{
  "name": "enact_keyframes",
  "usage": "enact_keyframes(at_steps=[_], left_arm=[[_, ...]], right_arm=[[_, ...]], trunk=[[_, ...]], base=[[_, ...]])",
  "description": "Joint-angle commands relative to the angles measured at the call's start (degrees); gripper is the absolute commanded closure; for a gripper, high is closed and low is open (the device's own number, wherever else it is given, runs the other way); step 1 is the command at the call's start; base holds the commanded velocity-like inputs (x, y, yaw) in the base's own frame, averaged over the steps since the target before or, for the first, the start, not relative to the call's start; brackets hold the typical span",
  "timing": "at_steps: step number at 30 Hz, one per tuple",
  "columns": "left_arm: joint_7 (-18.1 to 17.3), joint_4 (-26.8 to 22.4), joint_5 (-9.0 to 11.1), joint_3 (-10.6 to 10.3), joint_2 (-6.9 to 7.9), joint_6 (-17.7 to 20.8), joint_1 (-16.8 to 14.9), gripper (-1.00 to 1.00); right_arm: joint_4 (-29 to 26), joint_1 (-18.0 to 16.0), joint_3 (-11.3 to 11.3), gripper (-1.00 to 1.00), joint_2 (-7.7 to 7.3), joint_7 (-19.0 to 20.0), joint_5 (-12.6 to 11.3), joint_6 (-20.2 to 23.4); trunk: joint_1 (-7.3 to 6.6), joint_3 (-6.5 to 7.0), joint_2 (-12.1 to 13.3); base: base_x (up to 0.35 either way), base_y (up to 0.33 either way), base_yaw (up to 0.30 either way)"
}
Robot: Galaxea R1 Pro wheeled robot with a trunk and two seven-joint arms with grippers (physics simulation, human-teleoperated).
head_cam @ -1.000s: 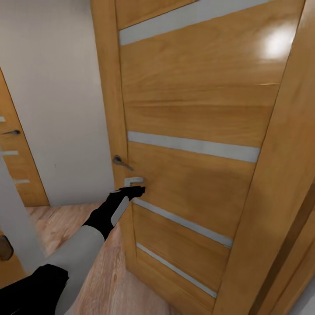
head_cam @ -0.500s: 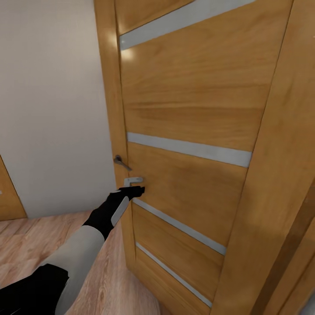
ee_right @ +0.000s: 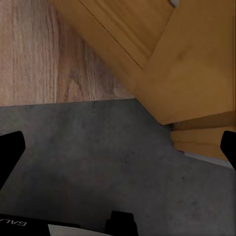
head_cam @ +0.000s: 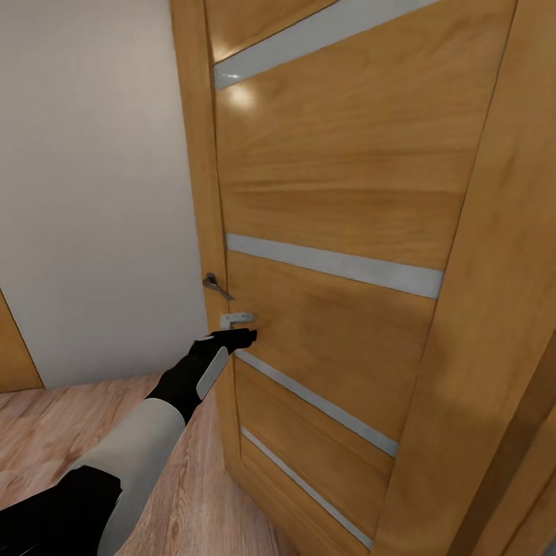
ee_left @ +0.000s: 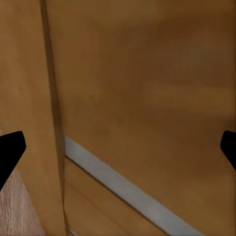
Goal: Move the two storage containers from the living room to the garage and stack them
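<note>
One arm reaches forward in the head view — the left hand point(head_cam: 241, 334) is pressed up against a wooden door point(head_cam: 340, 201) with pale glass slats point(head_cam: 332, 262), just below a small white latch plate point(head_cam: 236, 318) and a grey lever handle point(head_cam: 217, 286) on the door's edge. From that angle its fingers look close together, yet the left wrist view shows the two black fingertips point(ee_left: 11, 152) at opposite borders, spread wide with nothing between them but door panel. To the left of the door stands a beige wall point(head_cam: 93, 193), and light wood-plank flooring point(head_cam: 46, 432) runs underneath.

The right hand point(ee_right: 118, 152) hangs low, fingertips likewise far apart and empty, over the floor point(ee_right: 98, 162) of mottled grey concrete — where it meets the plank flooring and the foot of the wooden door frame point(ee_right: 191, 73).
</note>
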Motion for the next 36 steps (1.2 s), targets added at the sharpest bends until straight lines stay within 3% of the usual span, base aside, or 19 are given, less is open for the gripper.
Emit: enact_keyframes(at_steps=[1, 10, 26, 28, 32, 36], left_arm=[[0.5, -0.1, 0.5, -0.2, 0.03, 0.2, 0.0, -1.0], [0.5, -0.2, 0.5, -0.2, -0.1, 0.2, 0.0, -1.0], [0.5, -0.1, 0.5, -0.2, -0.32, 0.2, 0.0, -1.0], [0.8, -0.7, -1.2, -0.1, 0.38, 0.5, -0.1, -1.0], [0.7, -2.0, -1.0, -0.2, 0.75, 0.5, -0.1, -1.0], [0.6, -3.3, -0.9, -0.6, 2.06, -0.8, 0.9, -1.0]], right_arm=[[-0.1, 0.0, 0.1, -1.0, -0.1, 0.2, 0.6, 0.3], [-0.2, 0.0, 0.3, -1.0, 0.26, -0.2, 0.5, 0.3], [-0.1, 0.0, 0.3, -1.0, 0.07, 0.0, 0.4, 0.3], [-0.1, -0.2, 0.2, -1.0, -0.17, -0.1, 0.3, 0.2], [-0.1, -0.2, 0.1, -1.0, -0.18, 0.0, 0.3, 0.2], [-0.1, -0.7, 0.1, -1.0, -0.18, 0.0, 0.3, 0.2]], trunk=[[0.02, -0.06, 0.0], [0.02, -0.06, 0.0], [0.02, 0.36, 0.0], [0.02, 0.36, 0.0], [0.02, 0.36, 0.0], [0.02, 0.36, 0.0]], base=[[0.032, -0.019, 0.0], [0.028, -0.009, -0.014], [0.126, -0.086, -0.176], [0.0, 0.0, 0.0], [0.0, 0.0, 0.0], [0.0, 0.0, 0.0]])
